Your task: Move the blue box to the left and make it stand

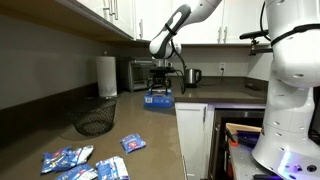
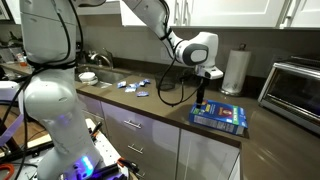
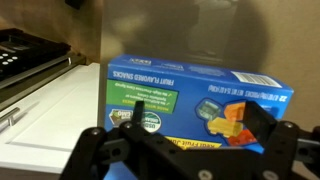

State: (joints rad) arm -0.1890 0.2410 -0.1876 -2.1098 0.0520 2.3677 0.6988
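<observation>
The blue box (image 3: 200, 98) lies flat on the counter with its printed face up. It shows in both exterior views (image 1: 158, 98) (image 2: 221, 117), near the counter's front edge. My gripper (image 3: 196, 125) hangs straight above it, fingers pointing down and spread wide, one on each side of the picture on the box. Nothing is between the fingers. In both exterior views the gripper (image 1: 160, 82) (image 2: 203, 97) sits just over the box; I cannot tell whether it touches.
A toaster oven (image 2: 296, 85), a paper towel roll (image 2: 236, 72) and a kettle (image 1: 192, 75) stand behind the box. A black wire basket (image 1: 95, 120) and several blue-and-white snack packets (image 1: 133, 143) lie further along the counter. A sink (image 2: 92, 76) is beyond them.
</observation>
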